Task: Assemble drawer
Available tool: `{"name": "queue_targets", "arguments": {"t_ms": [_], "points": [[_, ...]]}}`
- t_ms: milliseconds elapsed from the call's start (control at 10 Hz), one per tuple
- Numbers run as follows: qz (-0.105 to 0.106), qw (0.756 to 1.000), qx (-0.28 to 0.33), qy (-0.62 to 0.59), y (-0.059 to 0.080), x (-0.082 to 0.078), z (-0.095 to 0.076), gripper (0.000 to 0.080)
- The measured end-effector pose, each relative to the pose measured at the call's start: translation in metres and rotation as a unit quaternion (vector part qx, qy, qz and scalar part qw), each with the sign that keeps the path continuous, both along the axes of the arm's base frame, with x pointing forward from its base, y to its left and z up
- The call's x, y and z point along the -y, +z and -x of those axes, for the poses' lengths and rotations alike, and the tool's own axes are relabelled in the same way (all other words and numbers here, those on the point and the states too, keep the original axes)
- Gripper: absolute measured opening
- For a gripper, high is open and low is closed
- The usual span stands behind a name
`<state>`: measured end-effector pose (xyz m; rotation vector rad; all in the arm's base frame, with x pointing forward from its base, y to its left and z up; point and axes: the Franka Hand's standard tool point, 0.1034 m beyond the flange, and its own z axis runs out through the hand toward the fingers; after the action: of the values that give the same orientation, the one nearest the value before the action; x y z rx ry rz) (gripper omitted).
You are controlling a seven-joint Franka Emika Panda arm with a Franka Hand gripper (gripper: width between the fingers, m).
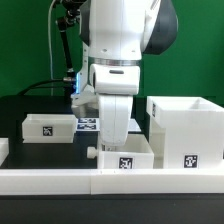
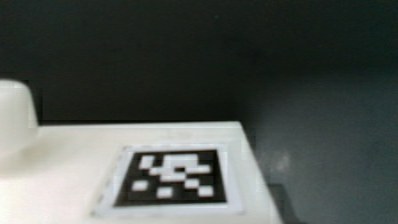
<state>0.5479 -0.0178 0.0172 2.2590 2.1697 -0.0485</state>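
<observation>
The tall boxy drawer casing [image 1: 186, 134] stands at the exterior view's right, open side up, with a tag on its front. One shallow tray [image 1: 128, 155] sits in the middle against the rail, and a second tray [image 1: 48, 127] lies at the left. My gripper [image 1: 112, 136] reaches straight down at the far left part of the middle tray. Its fingertips are hidden behind the tray's wall, so I cannot tell how the jaws stand. The wrist view shows a white tray surface [image 2: 71, 150] with a black-and-white tag [image 2: 173, 178] close below, and no fingers.
The long low white rail [image 1: 60, 181] runs along the table's front. The marker board [image 1: 88, 124] lies behind the arm on the black table. A green wall stands at the back, with cables at upper left.
</observation>
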Motion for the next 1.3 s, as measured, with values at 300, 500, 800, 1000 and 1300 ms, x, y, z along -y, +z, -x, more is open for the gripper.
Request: {"name": "queue_targets", "arguments": {"t_ms": [300, 500, 800, 1000, 1300], "points": [[-0.002, 1.0, -0.004, 0.008, -0.001, -0.009, 0.001, 0.0041], [-0.004, 1.0, -0.003, 0.012, -0.001, -0.014, 0.001, 0.0041], [-0.004, 1.0, -0.004, 0.01, -0.003, -0.013, 0.002, 0.0041], [-0.004, 1.0, -0.005, 0.009, -0.003, -0.014, 0.003, 0.0041], [-0.006, 1.0, -0.006, 0.009, -0.004, -0.022, 0.004, 0.0041]]}}
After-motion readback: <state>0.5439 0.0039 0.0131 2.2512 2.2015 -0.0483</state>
